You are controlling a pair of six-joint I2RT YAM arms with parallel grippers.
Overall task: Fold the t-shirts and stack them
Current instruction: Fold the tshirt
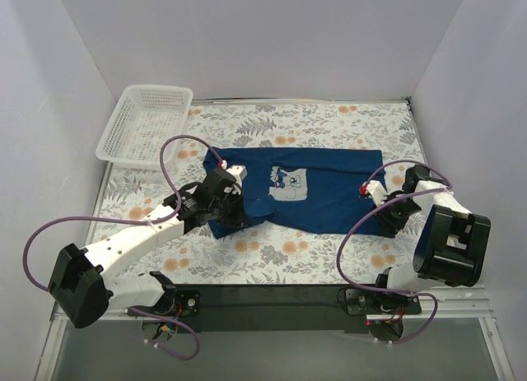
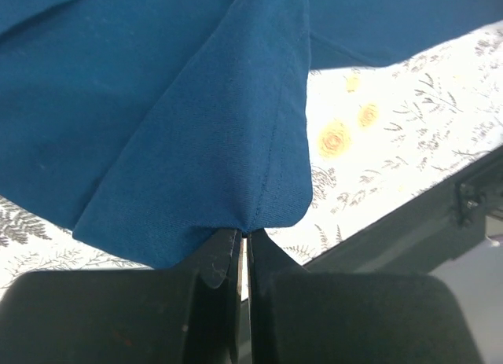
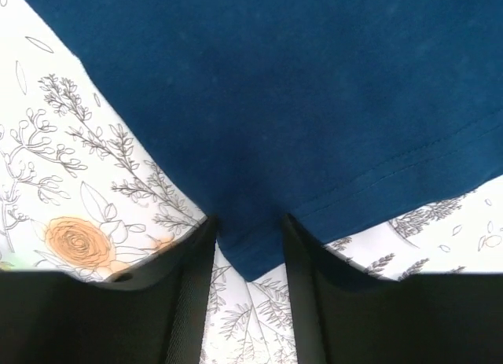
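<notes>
One shirt only here. Looking at a dark navy t-shirt (image 1: 329, 196) lying mostly flat across the middle of the flowery worktop (image 1: 329, 257), chest side up and showing its pale blue print (image 1: 288, 182) a bit left of centre in the top view. Also spotting a white mesh basket (image 1: 144, 126) sitting at the far left corner, apart from the cloth and not touching it.

Seeing the left pincer (image 1: 230, 210) reaching in at the shirt's near left end, right where a flap of fabric is lying folded over. Getting a much better look from the left wrist view: left pincer (image 2: 244, 242) with fingers pressed nearly together, pinching the hemmed corner of the t-shirt (image 2: 173, 104) and holding it up like a little tent over the worktop (image 2: 393, 128).

Finding the right pincer (image 1: 385, 218) parked at the shirt's near right end. Checking the right wrist view: right pincer (image 3: 247, 238) standing at a narrow gap, with the hemmed corner of the t-shirt (image 3: 275, 89) lying flat between the fingers (image 3: 189, 293), which are closing but not yet gripping the cloth. Seeing floral worktop (image 3: 86, 183) peeking out on both sides.
</notes>
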